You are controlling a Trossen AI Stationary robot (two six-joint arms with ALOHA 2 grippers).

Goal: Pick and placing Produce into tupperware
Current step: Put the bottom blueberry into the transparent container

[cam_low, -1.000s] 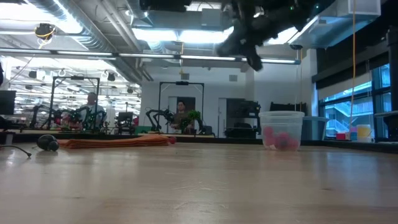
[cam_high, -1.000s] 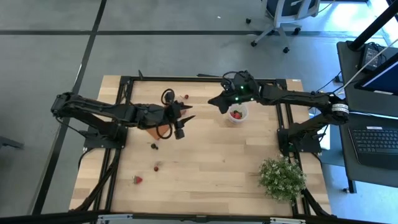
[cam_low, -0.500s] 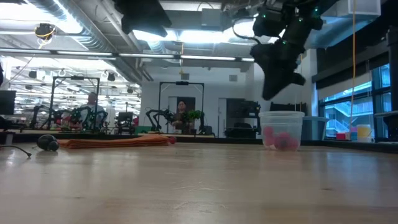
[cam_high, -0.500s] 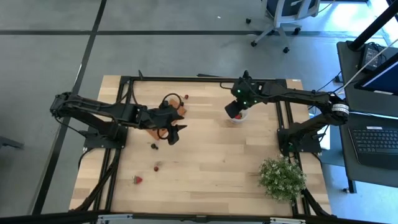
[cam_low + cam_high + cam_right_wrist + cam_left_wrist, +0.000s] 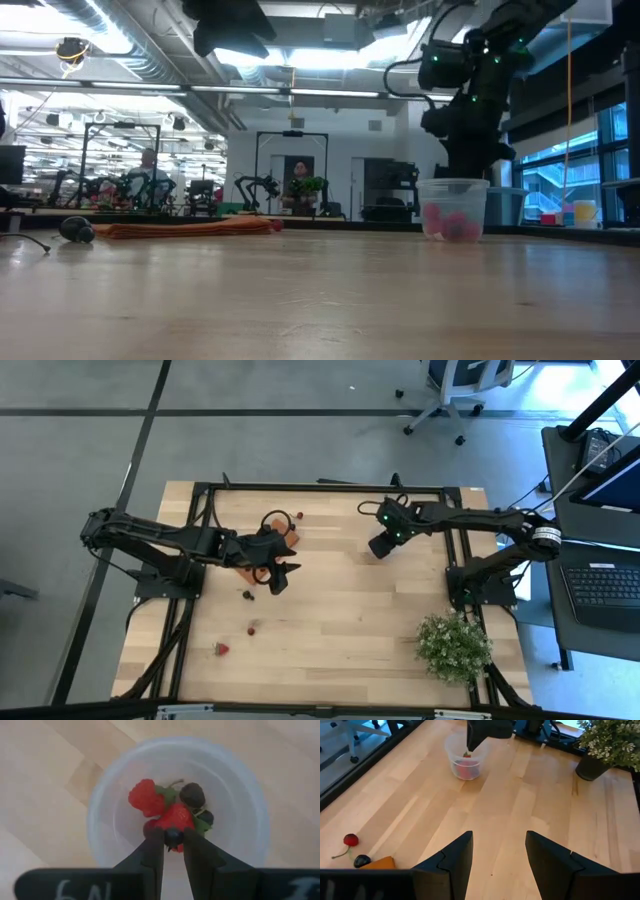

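Observation:
The translucent cup (image 5: pixel 100 805) stands on the table with red berries (image 5: pixel 145 797) and dark berries (image 5: pixel 192 795) inside. It also shows in the low view (image 5: pixel 455 208) and the left wrist view (image 5: pixel 466 756). My right gripper (image 5: pixel 173 845) points down over the cup's mouth, shut on a small dark berry (image 5: pixel 173 838); it hides the cup in the high view (image 5: pixel 382 546). My left gripper (image 5: pixel 497 855) is open and empty above the table's middle left (image 5: pixel 277 576). Loose berries (image 5: pixel 248 596) lie on the table near it. My right gripper pinches the small dark berry (image 5: pixel 173 838) between its two fingertips (image 5: pixel 155 845). The fingers come from above, pointing down into the cup's mouth. The berry is clear of the table, just over the berries in the cup.
A folded orange-brown cloth (image 5: pixel 248 570) lies partly under my left arm. A red berry (image 5: pixel 220 649) and a dark one (image 5: pixel 252 629) lie toward the near left. A cherry (image 5: pixel 351 840) lies by the cloth. A potted green plant (image 5: pixel 455 645) stands at the near right.
My right gripper has gone toward the table's right and near edges, from beside the cup to over it. It has turned to point down and has come down to the cup's rim. My left gripper has drawn back a little toward the left, then stayed still.

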